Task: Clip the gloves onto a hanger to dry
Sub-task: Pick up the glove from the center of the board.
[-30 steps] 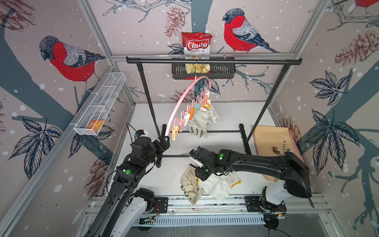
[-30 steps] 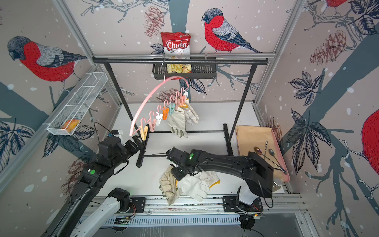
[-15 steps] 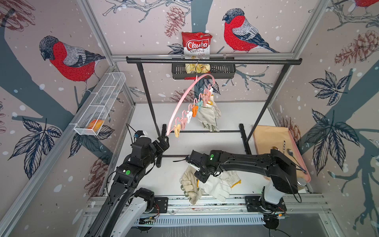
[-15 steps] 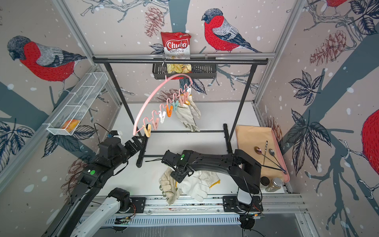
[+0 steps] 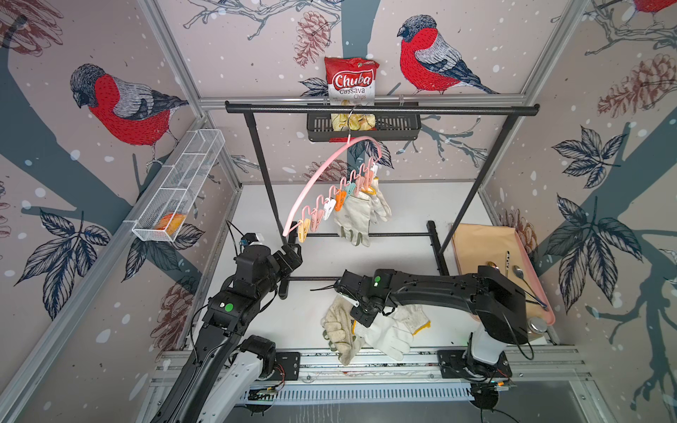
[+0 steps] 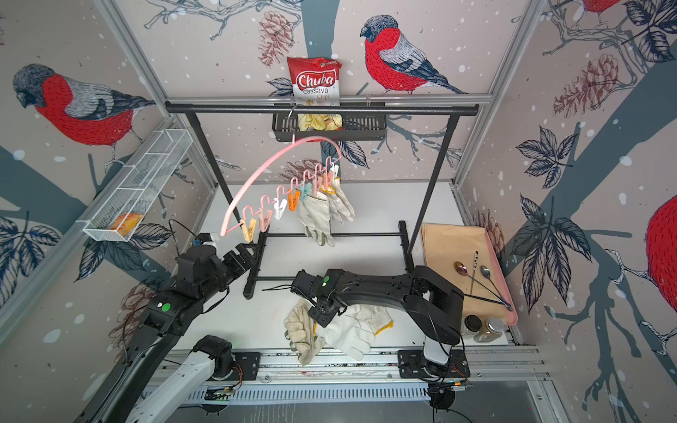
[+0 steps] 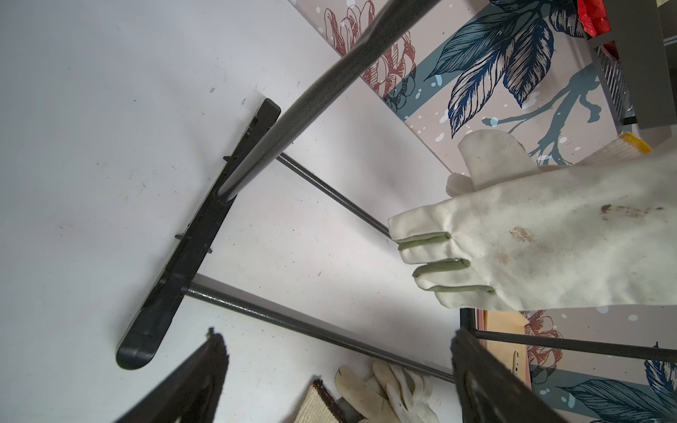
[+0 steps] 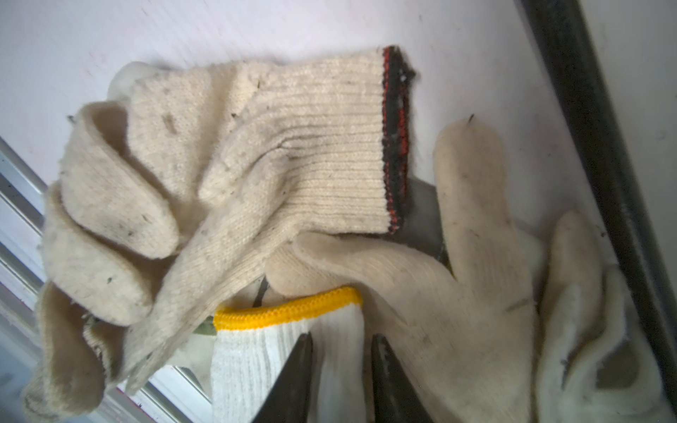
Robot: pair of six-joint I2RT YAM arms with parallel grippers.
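Right gripper (image 8: 340, 338) nearly closed, pinching the white knit yellow-cuffed glove (image 8: 252, 362) in the pile; left gripper (image 7: 337, 340) wide open, empty, near the pink arched plastic hanger (image 5: 322, 172), 2 off-white gloves (image 5: 351, 216) clipped there; a shallow pinch could slip, or drag the beige knit glove (image 8: 256, 146) along.

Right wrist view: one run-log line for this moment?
left gripper open, empty | right gripper closed on yellow-cuffed glove in pile | hanger on rack, clipped gloves at one end | phase: pick
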